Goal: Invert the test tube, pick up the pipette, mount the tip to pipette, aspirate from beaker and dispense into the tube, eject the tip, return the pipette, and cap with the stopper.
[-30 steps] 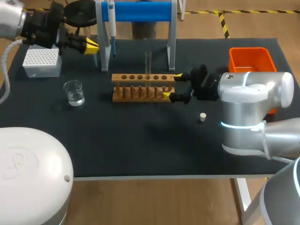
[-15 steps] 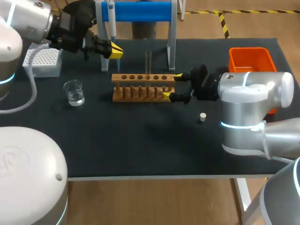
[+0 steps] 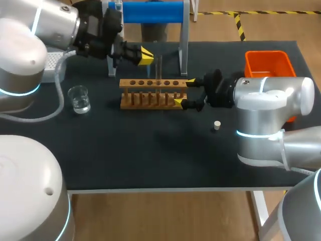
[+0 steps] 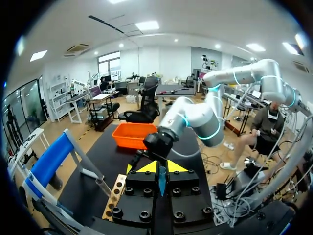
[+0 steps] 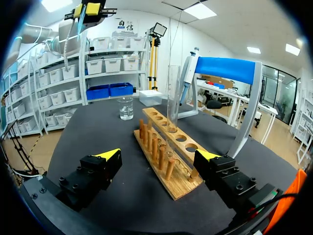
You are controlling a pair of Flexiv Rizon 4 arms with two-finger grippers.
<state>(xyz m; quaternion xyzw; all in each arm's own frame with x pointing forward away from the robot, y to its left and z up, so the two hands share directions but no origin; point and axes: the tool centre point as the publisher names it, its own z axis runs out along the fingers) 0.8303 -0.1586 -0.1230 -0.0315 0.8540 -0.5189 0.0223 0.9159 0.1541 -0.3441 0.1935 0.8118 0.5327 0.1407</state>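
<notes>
A clear test tube (image 3: 158, 66) stands upright in the wooden rack (image 3: 150, 93). My right gripper (image 3: 184, 92) is open, one finger on each side of the rack's right end; its wrist view shows the rack (image 5: 166, 155) and tube (image 5: 173, 93) ahead of the gripper (image 5: 159, 156). My left gripper (image 3: 145, 55) hovers just left of the tube, shut on a thin blue pipette tip (image 4: 162, 182) that pokes out between its fingers (image 4: 162, 167). The pipette (image 3: 119, 24) hangs on the blue stand (image 3: 150, 12). The beaker (image 3: 79, 98) sits at the left, the small stopper (image 3: 216, 125) right of the rack.
An orange bin (image 3: 268, 64) stands at the back right. The white tip box (image 3: 50, 61) is at the back left, mostly behind my left arm. The stand's uprights rise just behind the rack. Bare black mat lies in front of the rack.
My left arm has swung right from beside the tip box, past the stand's left post, to a spot next to the tube, still carrying the tip. The right arm has not moved.
</notes>
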